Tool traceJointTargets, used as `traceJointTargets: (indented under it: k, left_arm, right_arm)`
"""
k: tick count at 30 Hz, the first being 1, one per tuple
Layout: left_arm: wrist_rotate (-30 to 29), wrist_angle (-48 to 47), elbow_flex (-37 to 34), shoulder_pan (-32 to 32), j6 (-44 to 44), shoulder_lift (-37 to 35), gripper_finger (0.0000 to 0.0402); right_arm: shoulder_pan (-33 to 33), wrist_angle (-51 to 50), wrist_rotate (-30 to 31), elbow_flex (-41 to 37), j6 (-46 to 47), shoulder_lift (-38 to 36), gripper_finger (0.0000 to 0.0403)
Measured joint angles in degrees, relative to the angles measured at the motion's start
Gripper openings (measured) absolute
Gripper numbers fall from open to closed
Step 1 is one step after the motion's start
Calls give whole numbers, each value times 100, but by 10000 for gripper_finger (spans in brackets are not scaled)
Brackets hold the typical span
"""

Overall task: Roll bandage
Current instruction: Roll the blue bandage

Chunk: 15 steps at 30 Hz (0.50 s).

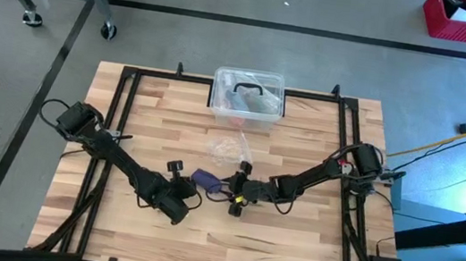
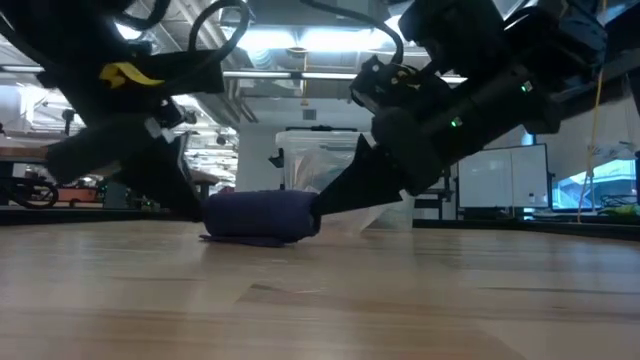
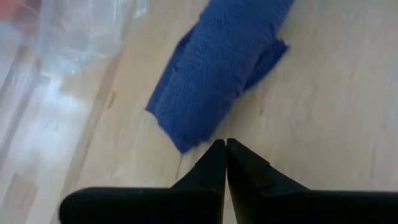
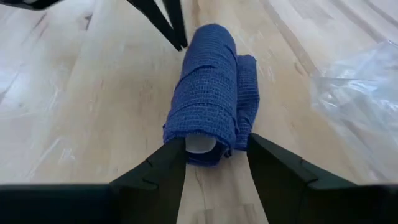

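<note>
One wooden table fills the middle of the room, with a black frame along its edges. Two dark arms reach over it and meet near the table's centre. At the far edge stands one clear plastic box with a black handle on its lid. Between this box and the grippers lies one crinkled clear plastic wrapper.

There is one bandage, dark navy-purple, and it lies on the table near the centre, already wound into a roll with a loose flap beside it. A pale core shows at the roll's end in the right wrist view.

The right gripper has its two fingers partly spread, one on each side of the roll's end, and they stand against the fabric; it has hold of the roll there. The left gripper has its two fingers pressed together, with nothing between them. Its tip rests just beside the other end of the roll, and I cannot tell if it touches the fabric.
</note>
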Motion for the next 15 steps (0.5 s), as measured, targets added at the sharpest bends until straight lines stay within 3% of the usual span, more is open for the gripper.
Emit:
traceJointTargets:
  k: [6, 15]
  left_arm:
    - [3, 619, 172, 36, 797, -139, 5]
    - [-59, 665, 665, 24, 1510, -386, 5]
  right_arm:
    - [75, 126, -106, 37, -426, -255, 175]
    - [412, -323, 27, 86, -700, -969, 175]
